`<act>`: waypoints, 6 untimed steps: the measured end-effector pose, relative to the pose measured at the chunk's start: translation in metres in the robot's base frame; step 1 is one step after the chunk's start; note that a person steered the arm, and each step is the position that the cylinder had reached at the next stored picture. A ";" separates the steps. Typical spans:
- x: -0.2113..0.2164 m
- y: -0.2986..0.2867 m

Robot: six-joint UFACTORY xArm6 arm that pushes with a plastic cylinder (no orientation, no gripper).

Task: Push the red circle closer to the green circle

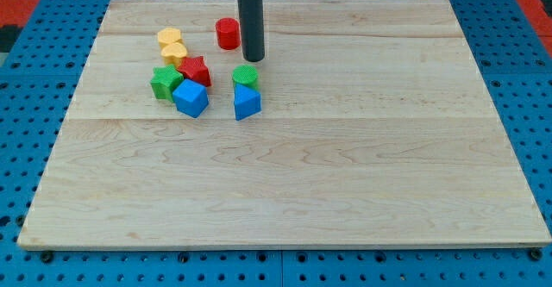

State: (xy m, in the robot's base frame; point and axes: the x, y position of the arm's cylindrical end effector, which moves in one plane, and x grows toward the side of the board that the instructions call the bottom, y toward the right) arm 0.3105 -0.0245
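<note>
The red circle (pixel 228 34) is a short red cylinder near the view's top of the wooden board (pixel 345 149). The green circle (pixel 245 76) lies below and slightly right of it, a short gap between them. My tip (pixel 253 59) rests on the board just right of the red circle and just above the green circle, touching neither as far as I can see. The dark rod rises from it out of the view's top.
Two yellow blocks (pixel 172 45) lie left of the red circle. A red star (pixel 195 70), a green star (pixel 165 83) and a blue cube (pixel 191 98) cluster lower left. A blue block (pixel 246 103) touches the green circle's lower edge.
</note>
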 end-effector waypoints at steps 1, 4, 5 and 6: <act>-0.050 0.020; -0.088 -0.043; -0.072 -0.134; -0.043 -0.055</act>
